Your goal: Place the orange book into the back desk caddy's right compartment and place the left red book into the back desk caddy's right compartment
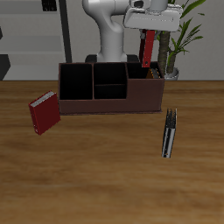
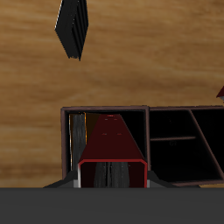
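Now your gripper (image 1: 150,35) is clamped on the thick dark red hardcover book (image 1: 149,45). It hangs upright over the long reddish-brown desk caddy's (image 1: 105,104) widest end bin (image 1: 145,72).

The robot arm (image 1: 112,31) is glossy white, built from thick rounded segments that read as smooth cylinders with soft grey shading along their sides. Its column widens slightly toward the bottom. The gripper (image 1: 150,39) has a boxy pale grey-white housing with darker edges and small dark details on its face. The fingers (image 1: 145,44) below it are dark and slim.
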